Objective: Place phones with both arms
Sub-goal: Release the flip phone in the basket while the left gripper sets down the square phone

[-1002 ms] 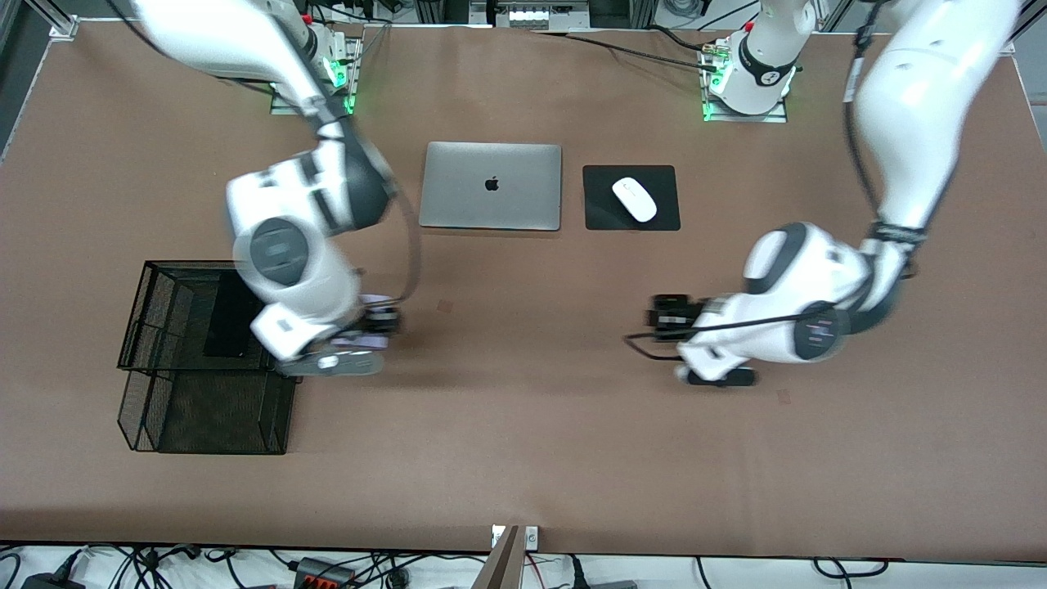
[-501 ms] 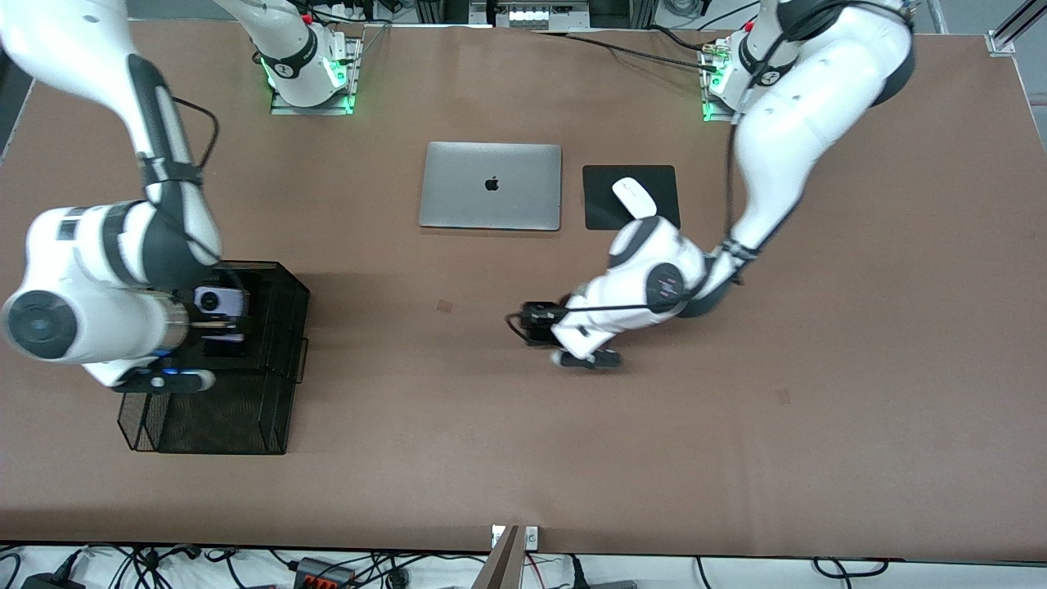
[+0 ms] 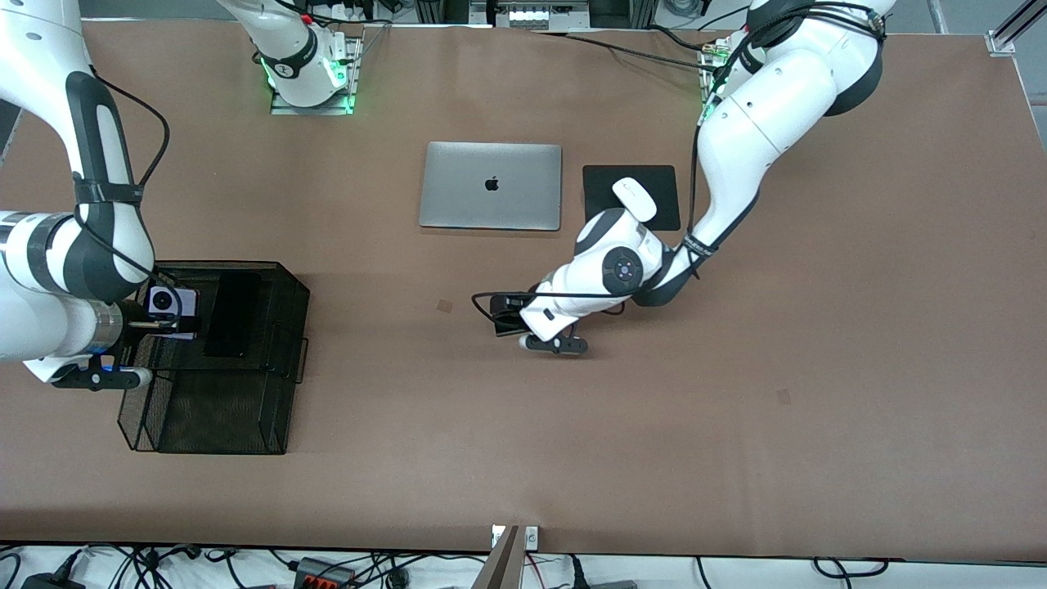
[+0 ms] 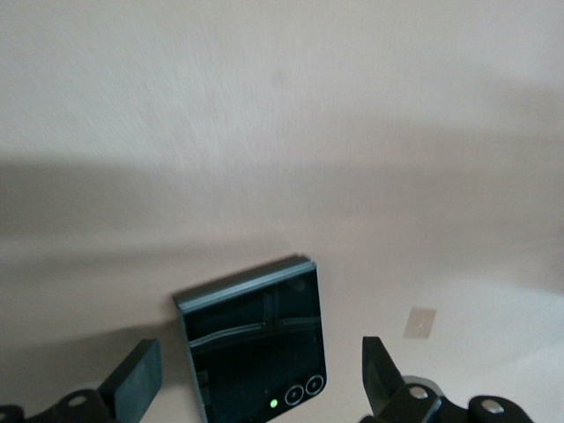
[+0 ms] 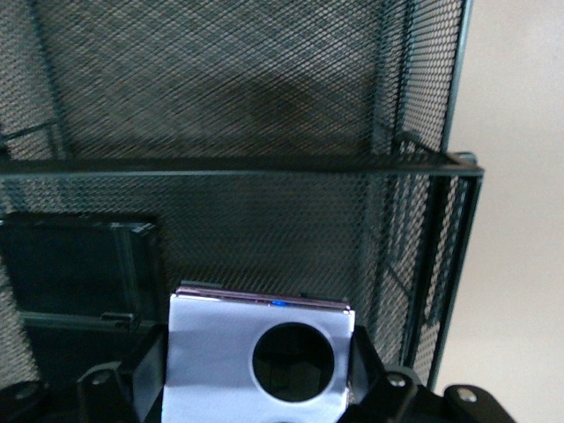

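Observation:
My right gripper is shut on the small lilac flip phone and holds it over the black mesh basket, at the basket's edge toward the right arm's end of the table. In the right wrist view the lilac phone sits between the fingers above the mesh. The long black slab phone lies in the basket and also shows in the right wrist view. My left gripper is open, low over the table's middle. The black flip phone lies on the table between its fingers.
A closed silver laptop lies toward the robots' bases. Beside it a white mouse rests on a black pad, close to the left arm's elbow. The basket has a lower mesh tier nearer the front camera.
My right arm carried the lilac phone from beside the basket to over it, toward the right arm's end. My left gripper swept from the left arm's end toward the table's middle.

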### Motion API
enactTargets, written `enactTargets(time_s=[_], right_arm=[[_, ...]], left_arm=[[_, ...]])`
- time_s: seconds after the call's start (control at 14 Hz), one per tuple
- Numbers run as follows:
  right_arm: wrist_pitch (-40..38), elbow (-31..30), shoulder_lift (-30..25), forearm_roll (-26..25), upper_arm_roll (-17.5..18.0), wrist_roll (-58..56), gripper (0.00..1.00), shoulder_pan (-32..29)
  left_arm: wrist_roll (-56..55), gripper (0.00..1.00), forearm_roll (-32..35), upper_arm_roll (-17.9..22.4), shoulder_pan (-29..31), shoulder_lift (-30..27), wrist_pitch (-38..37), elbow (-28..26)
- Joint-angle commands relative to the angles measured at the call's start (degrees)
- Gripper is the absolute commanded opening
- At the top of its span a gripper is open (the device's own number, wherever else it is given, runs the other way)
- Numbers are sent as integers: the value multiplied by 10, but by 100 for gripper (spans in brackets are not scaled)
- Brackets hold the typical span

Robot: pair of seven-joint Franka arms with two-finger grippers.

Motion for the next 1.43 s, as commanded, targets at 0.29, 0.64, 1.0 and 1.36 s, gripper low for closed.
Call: enactTargets(time_s=[0.29, 0.64, 1.0, 1.36], right_arm=[[27, -25, -39, 8, 14, -12, 100, -6], [38, -5, -60, 39, 14, 49, 100, 101], [109, 7, -18, 70, 14, 49, 100, 230], [224, 8, 44, 64, 12, 134, 100, 348]], left_arm=[[33, 100, 43, 5, 151, -170, -326, -12], [177, 100, 199, 0, 242, -258, -522, -8], [329, 100, 118, 37, 285, -390, -591, -6], [396, 100, -29, 302, 123, -522, -578, -55]])
